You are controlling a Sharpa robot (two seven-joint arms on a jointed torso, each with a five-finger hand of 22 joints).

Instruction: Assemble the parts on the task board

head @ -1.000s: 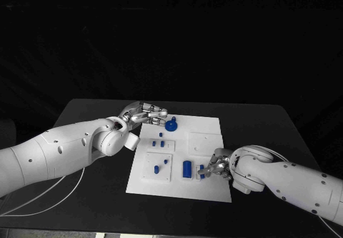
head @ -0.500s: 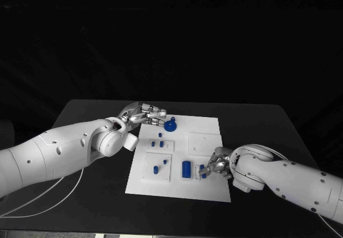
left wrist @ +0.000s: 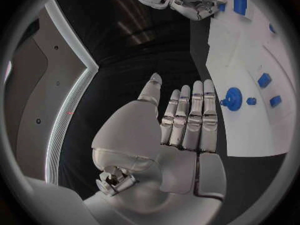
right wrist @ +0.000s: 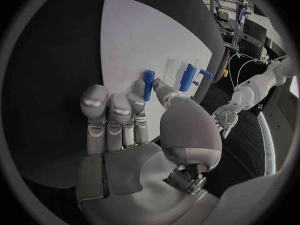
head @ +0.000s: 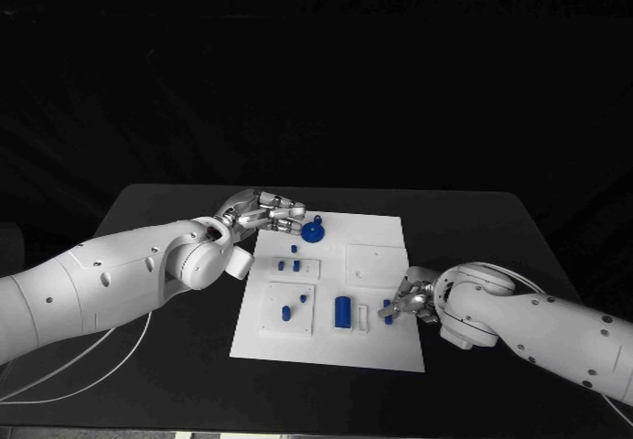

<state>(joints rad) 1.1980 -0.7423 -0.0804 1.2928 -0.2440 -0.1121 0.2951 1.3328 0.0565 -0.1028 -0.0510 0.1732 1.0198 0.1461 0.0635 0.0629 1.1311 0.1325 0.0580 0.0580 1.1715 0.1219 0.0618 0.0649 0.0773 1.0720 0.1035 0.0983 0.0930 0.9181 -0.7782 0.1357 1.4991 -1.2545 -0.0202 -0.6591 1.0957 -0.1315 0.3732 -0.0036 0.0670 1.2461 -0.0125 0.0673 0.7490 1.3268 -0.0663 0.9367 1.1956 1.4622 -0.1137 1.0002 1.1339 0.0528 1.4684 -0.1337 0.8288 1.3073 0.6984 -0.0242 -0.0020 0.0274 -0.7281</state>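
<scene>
The right robot hand [head: 411, 305] has drifted toward the task board [head: 376, 233] edge, apparently pinching a small blue peg [right wrist: 148, 84] over it. The left robot hand [head: 268, 213], fingers straight and empty, stays beside the blue knob [head: 314, 230].

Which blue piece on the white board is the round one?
The round blue part at the far end of the task board, right beside the left hand. It looks like a disc with a knob; the other blue pieces are small blocks or bars.
</scene>
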